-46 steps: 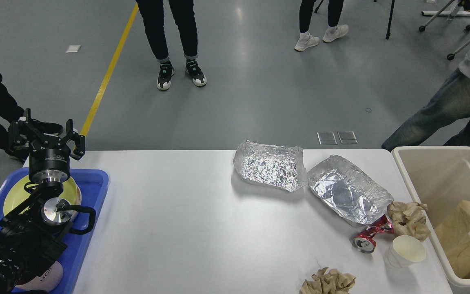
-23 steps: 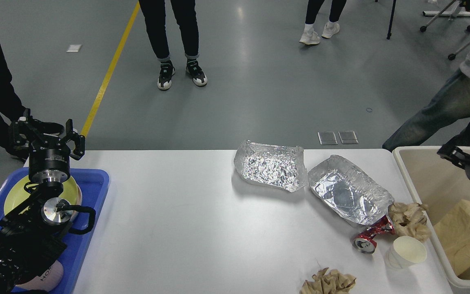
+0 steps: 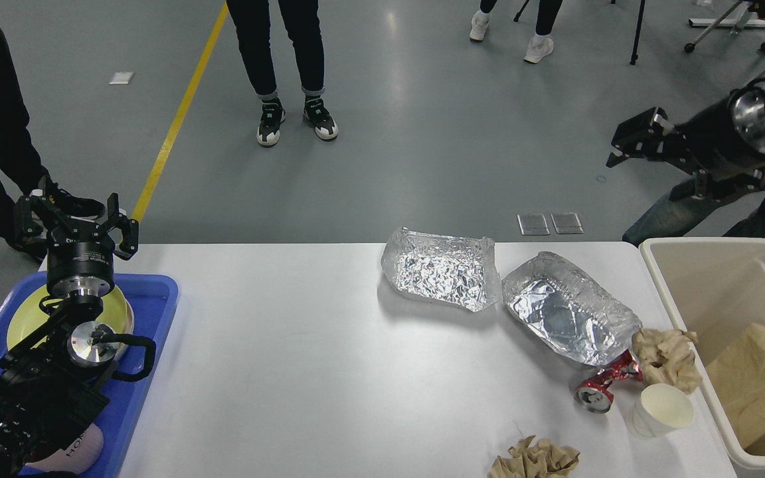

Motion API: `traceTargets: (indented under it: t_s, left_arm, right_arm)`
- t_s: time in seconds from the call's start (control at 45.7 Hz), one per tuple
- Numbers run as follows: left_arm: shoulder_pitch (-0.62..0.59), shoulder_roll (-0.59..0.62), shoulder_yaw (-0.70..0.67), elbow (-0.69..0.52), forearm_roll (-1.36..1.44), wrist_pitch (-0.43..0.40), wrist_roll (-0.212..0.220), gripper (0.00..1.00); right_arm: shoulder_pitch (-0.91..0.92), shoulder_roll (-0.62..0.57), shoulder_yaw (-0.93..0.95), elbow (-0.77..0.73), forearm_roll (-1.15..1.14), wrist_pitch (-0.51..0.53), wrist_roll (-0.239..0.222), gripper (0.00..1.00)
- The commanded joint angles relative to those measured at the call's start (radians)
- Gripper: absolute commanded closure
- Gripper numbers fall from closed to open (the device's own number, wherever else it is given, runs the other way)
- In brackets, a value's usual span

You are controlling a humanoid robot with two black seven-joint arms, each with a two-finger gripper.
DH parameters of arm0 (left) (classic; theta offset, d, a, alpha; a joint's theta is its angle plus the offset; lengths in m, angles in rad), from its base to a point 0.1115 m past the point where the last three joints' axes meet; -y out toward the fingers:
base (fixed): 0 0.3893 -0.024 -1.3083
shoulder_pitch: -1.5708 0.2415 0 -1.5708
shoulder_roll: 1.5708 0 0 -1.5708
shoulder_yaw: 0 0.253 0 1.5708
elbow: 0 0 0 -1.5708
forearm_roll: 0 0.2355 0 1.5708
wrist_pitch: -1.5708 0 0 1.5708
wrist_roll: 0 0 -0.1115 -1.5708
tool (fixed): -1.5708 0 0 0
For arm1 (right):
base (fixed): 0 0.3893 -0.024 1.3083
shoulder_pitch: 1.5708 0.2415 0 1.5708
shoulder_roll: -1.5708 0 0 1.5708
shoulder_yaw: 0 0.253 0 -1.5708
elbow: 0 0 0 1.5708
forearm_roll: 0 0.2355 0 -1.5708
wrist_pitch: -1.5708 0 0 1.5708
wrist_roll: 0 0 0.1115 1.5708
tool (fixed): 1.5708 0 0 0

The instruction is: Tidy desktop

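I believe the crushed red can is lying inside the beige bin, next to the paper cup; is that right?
Not quite. The head view shows the crushed red can lying on the desktop, not inside the beige bin. It is indeed next to the paper cup, which also rests on the desktop.

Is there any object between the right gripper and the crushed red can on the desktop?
Yes, there is one. The right gripper hangs raised beyond the desktop's far edge; only a foil tray lies below that line, just beyond the can.
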Motion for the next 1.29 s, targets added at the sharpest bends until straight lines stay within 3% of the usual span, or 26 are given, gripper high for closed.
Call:
traceTargets:
  t_s: [0.0,0.197,0.504,0.898,1.27]
  left_arm:
    - [0.0,0.0,-0.001,0.0,0.0,0.0,0.0,0.04]
    - [0.0,0.0,0.0,0.0,0.0,0.0,0.0,0.04]
    - [0.0,0.0,-0.001,0.0,0.0,0.0,0.0,0.04]
    - [0.0,0.0,-0.001,0.0,0.0,0.0,0.0,0.04]
    - [0.0,0.0,-0.001,0.0,0.0,0.0,0.0,0.04]
  right_arm:
    - [0.142,0.028,-0.035,0.043,0.001,0.125,0.0,0.0]
    - [0.197,0.03,-0.055,0.054,0.0,0.141,0.0,0.0]
    - [-0.132,-0.032,-0.056,0.014,-0.008,0.029,-0.001,0.0]
    - [-0.465,-0.104,-0.022,-0.108,-0.01,0.006,-0.001,0.0]
    - [-0.797,-0.132,0.217,-0.193,-0.008,-0.166,-0.001,0.0]
